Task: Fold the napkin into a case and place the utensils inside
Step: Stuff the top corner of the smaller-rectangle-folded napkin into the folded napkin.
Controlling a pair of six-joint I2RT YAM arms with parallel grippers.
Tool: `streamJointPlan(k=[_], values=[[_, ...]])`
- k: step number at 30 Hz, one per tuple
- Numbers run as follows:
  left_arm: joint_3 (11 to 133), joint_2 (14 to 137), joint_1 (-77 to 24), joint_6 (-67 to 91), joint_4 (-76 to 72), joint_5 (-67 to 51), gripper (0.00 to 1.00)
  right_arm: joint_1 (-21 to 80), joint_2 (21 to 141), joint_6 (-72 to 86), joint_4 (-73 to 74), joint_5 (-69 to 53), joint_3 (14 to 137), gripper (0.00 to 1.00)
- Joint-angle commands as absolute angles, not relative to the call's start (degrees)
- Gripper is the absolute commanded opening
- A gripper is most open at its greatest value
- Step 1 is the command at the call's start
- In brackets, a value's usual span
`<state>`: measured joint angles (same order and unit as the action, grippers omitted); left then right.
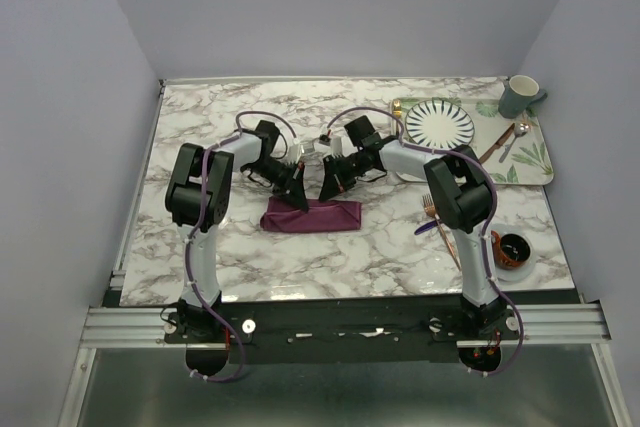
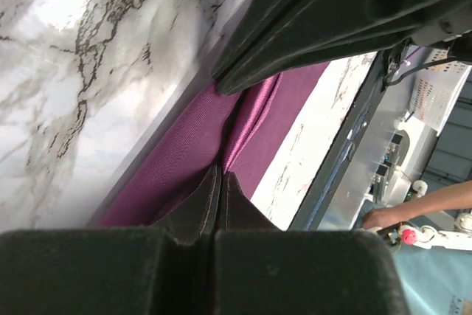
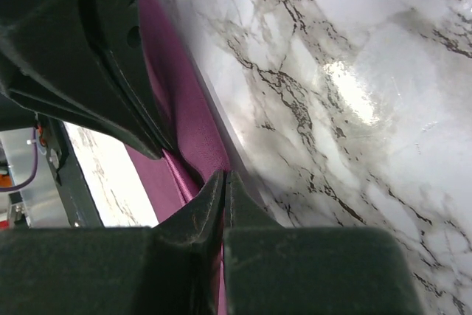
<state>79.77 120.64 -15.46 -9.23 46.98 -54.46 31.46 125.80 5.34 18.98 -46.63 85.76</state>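
The napkin (image 1: 318,217) lies on the marble as a long, narrow plum-purple strip in front of both arms. My left gripper (image 1: 300,199) points down at its far edge near the middle. In the left wrist view this gripper (image 2: 221,175) is shut, and a shiny pleat of the napkin (image 2: 184,160) runs into its tips. My right gripper (image 1: 327,192) stands just to the right of it. It (image 3: 225,175) is shut on the napkin (image 3: 184,108), with purple cloth showing between the jaws. The copper fork (image 1: 430,209) and dark blue knife (image 1: 426,230) lie by the right arm, partly hidden.
A green leaf-pattern tray (image 1: 530,162) at the back right carries a striped plate (image 1: 440,124), a silver spoon (image 1: 520,135) and a copper-toned utensil (image 1: 497,143). A grey mug (image 1: 518,97) stands on its back right corner. A small brown bowl (image 1: 512,249) sits near the right front edge.
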Motion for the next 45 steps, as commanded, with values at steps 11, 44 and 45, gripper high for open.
streamJointPlan(k=[11,44,45], values=[[80.4,118.1,-17.2,-10.2,42.6,-55.1,0.00,31.5,127.2,6.5,19.0,-51.9,85.9,0.07],[73.7,102.7,-12.0,-29.5,53.3,-46.1,0.66,31.5,127.2,4.1,20.4,-50.4,85.4,0.04],[73.1,102.4,-12.0,-30.0,53.3,-44.6,0.66,31.5,127.1,4.0,20.4,-50.3,85.3,0.04]])
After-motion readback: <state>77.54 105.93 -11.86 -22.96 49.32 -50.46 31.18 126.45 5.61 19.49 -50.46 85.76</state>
